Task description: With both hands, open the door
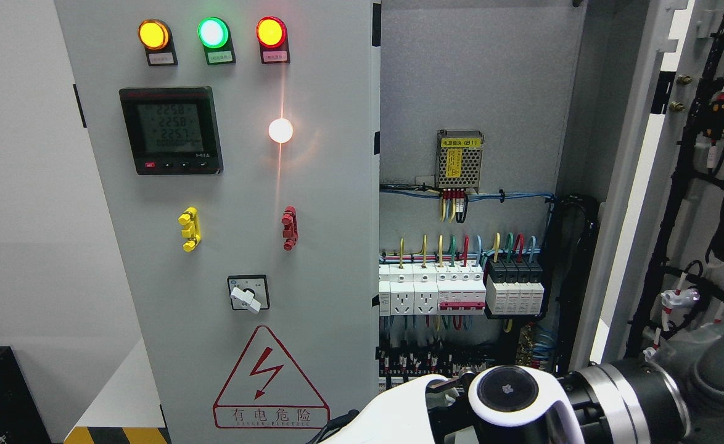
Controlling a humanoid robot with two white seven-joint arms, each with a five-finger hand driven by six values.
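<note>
White walls are standing behind the grey cabinet (214, 246). Its right door (676, 185) is hanging wide open, wires (460, 246) showing beside the shut left door (312, 203). Below the wires, the left arm (584, 401) is showing; I cannot tell what its hand is doing.

Single head view, level, facing the cabinet (312, 246) at close range. Left arm (615, 394) enters bottom centre; open bay lies above it, closed panel up-left.

The grey right door (701, 185) stands swung wide open, its wired inner face showing at the picture's right.
</note>
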